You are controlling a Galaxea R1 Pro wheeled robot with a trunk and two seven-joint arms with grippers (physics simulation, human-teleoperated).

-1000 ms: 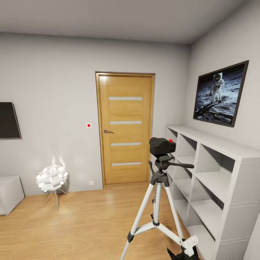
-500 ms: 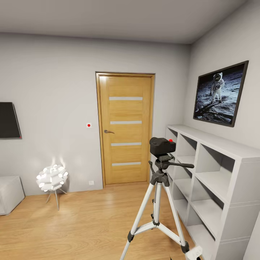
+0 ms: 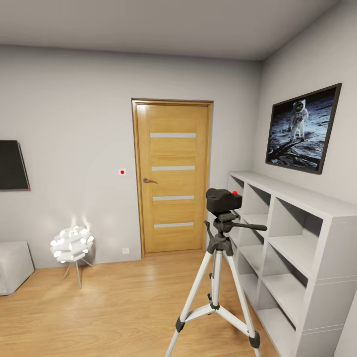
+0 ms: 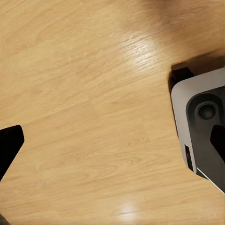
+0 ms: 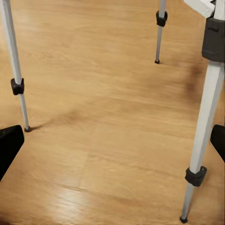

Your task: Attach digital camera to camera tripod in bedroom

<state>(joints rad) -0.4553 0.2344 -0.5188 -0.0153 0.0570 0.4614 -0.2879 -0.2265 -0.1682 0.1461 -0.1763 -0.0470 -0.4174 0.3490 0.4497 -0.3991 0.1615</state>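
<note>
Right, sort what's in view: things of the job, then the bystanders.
Job:
- digital camera, sitting on the tripod's head
- camera tripod, standing on the wood floor

Bystanders:
- ball-cluster lamp
- oak door
- white cube shelves
- astronaut picture

Black camera (image 3: pixel 223 200) with red button on a silver-grey, black-jointed tripod (image 3: pixel 216 277); oak door (image 3: pixel 171 177) with frosted strips; light grey walls (image 3: pixel 69 124); white shelves (image 3: pixel 297 248); honey-toned plank floor (image 3: pixel 109 312).
</note>
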